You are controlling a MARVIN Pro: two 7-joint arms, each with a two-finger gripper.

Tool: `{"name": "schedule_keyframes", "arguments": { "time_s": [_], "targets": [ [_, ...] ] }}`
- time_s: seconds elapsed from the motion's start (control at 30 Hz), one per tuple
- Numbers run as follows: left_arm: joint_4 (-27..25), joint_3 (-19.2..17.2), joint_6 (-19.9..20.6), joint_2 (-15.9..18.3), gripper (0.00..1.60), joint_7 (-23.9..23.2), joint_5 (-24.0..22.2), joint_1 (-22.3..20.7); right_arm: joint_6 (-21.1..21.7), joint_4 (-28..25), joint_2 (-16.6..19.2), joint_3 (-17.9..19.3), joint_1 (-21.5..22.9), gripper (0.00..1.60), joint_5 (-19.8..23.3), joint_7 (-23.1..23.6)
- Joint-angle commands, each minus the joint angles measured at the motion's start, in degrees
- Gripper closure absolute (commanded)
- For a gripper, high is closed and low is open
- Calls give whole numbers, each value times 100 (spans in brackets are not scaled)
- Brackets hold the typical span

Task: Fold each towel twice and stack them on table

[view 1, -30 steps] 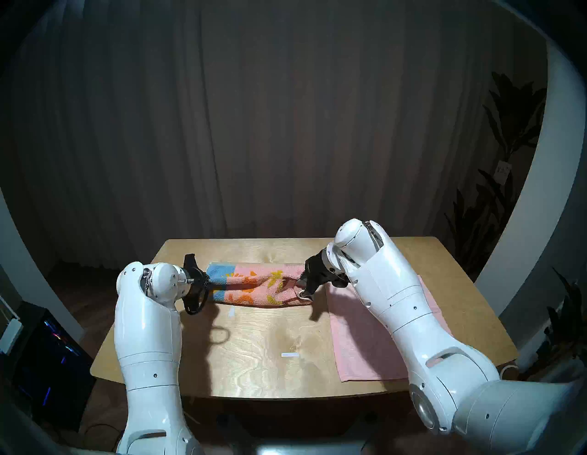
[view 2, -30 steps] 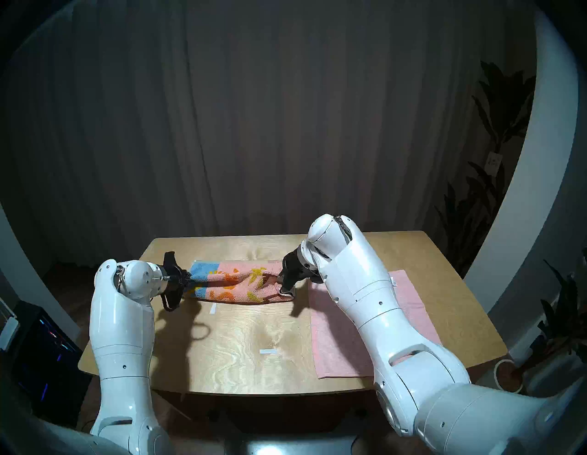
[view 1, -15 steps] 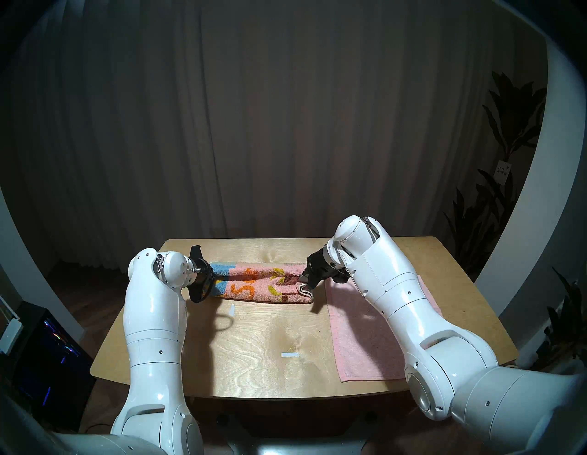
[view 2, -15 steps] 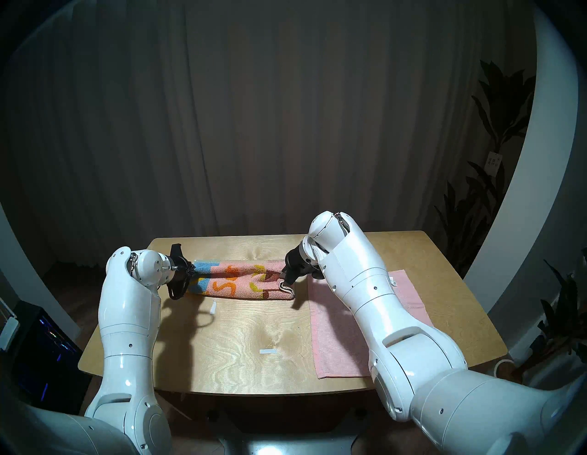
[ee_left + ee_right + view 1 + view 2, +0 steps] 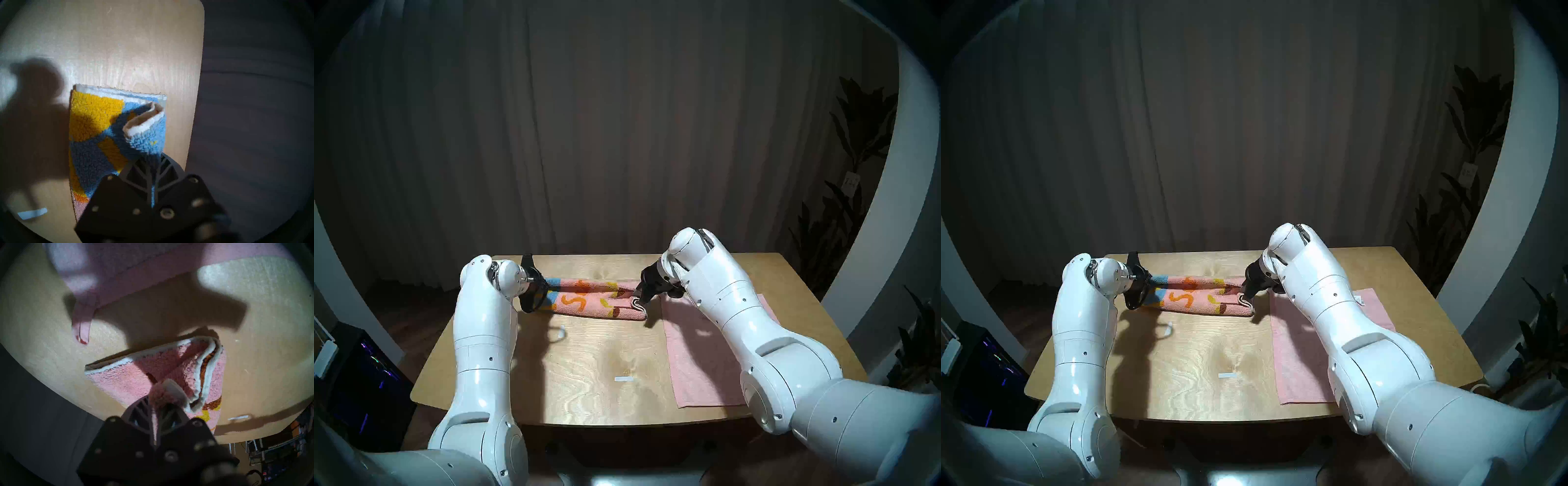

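Your left gripper [image 5: 542, 291] and right gripper [image 5: 640, 296] each pinch an end of the flowery towel [image 5: 595, 305] in the frame's middle, so uneven pulling could leave its fold crooked.

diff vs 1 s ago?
Both hands, left hand and right hand, carried the sunflower towel's held edge toward the table's far side, flattening the fold. Both grips stayed shut; the plain pink towel lies unmoved.

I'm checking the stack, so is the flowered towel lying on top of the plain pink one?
No, the flowered towel lies on the bare table, beside the plain pink towel.
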Motion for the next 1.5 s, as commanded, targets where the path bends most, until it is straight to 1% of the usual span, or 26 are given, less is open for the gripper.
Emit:
{"name": "schedule_keyframes", "arguments": {
  "time_s": [0.0,0.27,0.33,0.4,0.73,0.77,0.8,0.83,0.87,0.9,0.93,0.97,1.0,1.03,1.07,1.1,1.13,1.17,1.2,1.23,1.37,1.47],
  "targets": [
    [309,57,-9,136,160,-266,103,-441,190,370,-205,-2,449,160,-10,264],
    [637,123,-89,157,160,-429,187,-632,295,888,-282,97,772,160,45,459],
    [692,146,-106,182,160,-461,223,-673,332,1030,-267,-9,894,160,-58,460],
    [758,157,-121,199,160,-484,241,-715,400,1175,-295,25,962,160,-23,519],
    [1065,211,-211,280,160,-637,337,-851,791,1963,-424,-50,1314,160,-52,758],
    [1085,216,-215,286,148,-649,342,-861,829,2022,-437,-58,1342,160,-57,791],
    [1102,219,-218,292,129,-666,344,-869,875,2073,-452,-66,1367,152,-63,821],
    [1119,222,-222,297,104,-679,349,-877,905,2131,-469,-59,1397,143,-56,842],
    [1136,224,-230,303,105,-692,356,-886,951,2181,-483,-50,1427,135,-42,855],
    [1148,223,-233,308,106,-701,358,-891,964,2211,-495,-49,1451,123,-42,863],
    [1161,231,-240,315,105,-707,374,-896,992,2261,-509,-44,1487,124,-40,876],
    [1170,230,-244,316,100,-715,376,-900,1029,2301,-517,-43,1516,124,-38,885],
    [1171,228,-244,319,94,-722,375,-905,1089,2332,-522,-46,1543,117,-39,898],
    [1170,228,-245,321,59,-728,378,-908,1123,2374,-529,-42,1573,92,-35,906],
    [1171,229,-250,323,28,-734,384,-911,1149,2407,-538,-36,1605,89,-31,913],
    [1174,231,-255,324,8,-743,389,-913,1176,2452,-547,-32,1639,68,-31,925],
    [1168,233,-255,329,1,-751,394,-914,1207,2474,-550,-28,1659,33,-30,938],
    [1165,233,-258,332,0,-755,399,-917,1254,2517,-554,-18,1687,14,-23,949],
    [1139,227,-261,332,0,-765,396,-917,1295,2552,-558,-13,1715,3,-22,965],
    [1117,226,-260,334,0,-760,394,-918,1330,2572,-559,-8,1734,0,-16,974],
    [1055,231,-275,342,0,-794,411,-905,1470,2662,-574,28,1838,0,18,990],
    [915,274,-244,351,0,-860,449,-860,1552,2679,-577,51,1899,0,41,984]
  ]
}}
